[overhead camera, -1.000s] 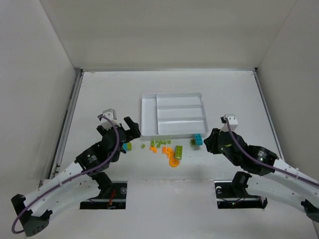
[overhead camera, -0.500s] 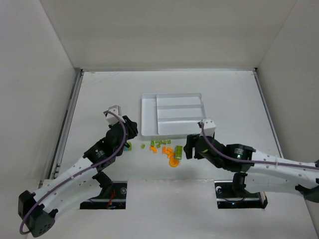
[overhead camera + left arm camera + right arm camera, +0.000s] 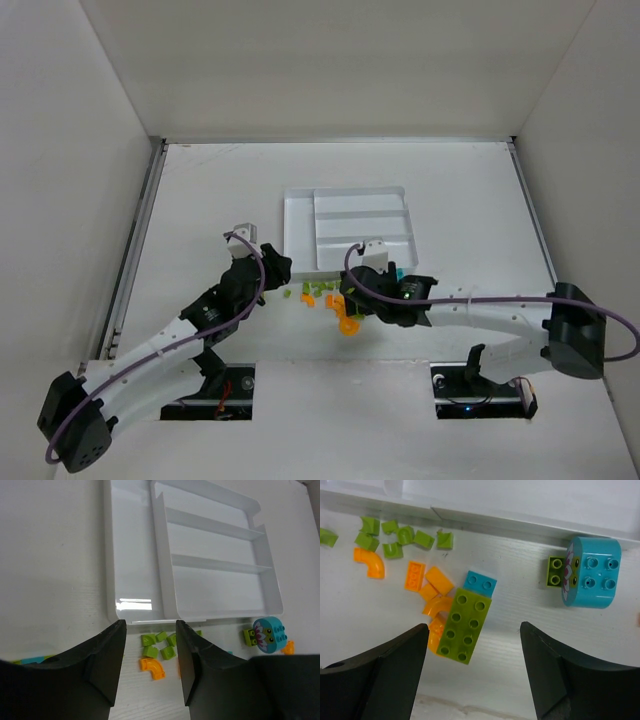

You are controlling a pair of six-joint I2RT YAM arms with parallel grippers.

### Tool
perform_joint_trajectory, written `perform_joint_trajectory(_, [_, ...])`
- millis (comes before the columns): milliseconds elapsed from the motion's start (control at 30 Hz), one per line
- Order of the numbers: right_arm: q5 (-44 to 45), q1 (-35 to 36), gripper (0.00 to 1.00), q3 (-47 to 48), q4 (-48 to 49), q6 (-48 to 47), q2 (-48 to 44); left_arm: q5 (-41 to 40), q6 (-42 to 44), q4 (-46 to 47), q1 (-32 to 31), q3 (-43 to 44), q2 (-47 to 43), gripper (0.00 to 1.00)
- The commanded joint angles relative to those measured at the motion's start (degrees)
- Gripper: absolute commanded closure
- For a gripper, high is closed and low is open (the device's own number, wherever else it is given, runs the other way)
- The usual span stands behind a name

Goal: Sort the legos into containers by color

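Lime, orange and teal legos [image 3: 465, 625] lie loose on the counter [image 3: 50, 555], just beside the tray [image 3: 135, 580]. Right jaws spread wide above them, empty. Left jaws narrowly apart, gripping nothing.

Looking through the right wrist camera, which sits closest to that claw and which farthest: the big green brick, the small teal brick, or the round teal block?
1. Big green brick, in the gap between the right claw's fingers.
2. Small teal brick, just beyond its far end.
3. Round teal block, off to the picture's right, beside the tray.
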Motion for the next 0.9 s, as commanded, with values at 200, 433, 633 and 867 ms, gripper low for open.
perform_joint_trajectory(200, [-4.1,-4.5,0.30,3.5,6.6,-0.2,6.5,0.3,-0.2,7.6,-2.1,-0.8,3.6,0.57])
perform_joint_trajectory(433, [-6.5,-5.8,0.36,3.3,6.8,0.3,8.6,0.6,0.4,7.6,-2.0,-0.4,3.2,0.57])
perform_joint_trajectory(633, [-10.5,-7.2,0.41,1.4,8.3,0.8,9.0,0.6,0.0,7.0,-1.6,-1.0,1.3,0.57])
perform_joint_trajectory(867, [-13.1,-8.7,0.50,-0.8,10.5,0.6,9.0,0.3,-1.1,5.9,-1.9,-2.1,-0.6,0.57])
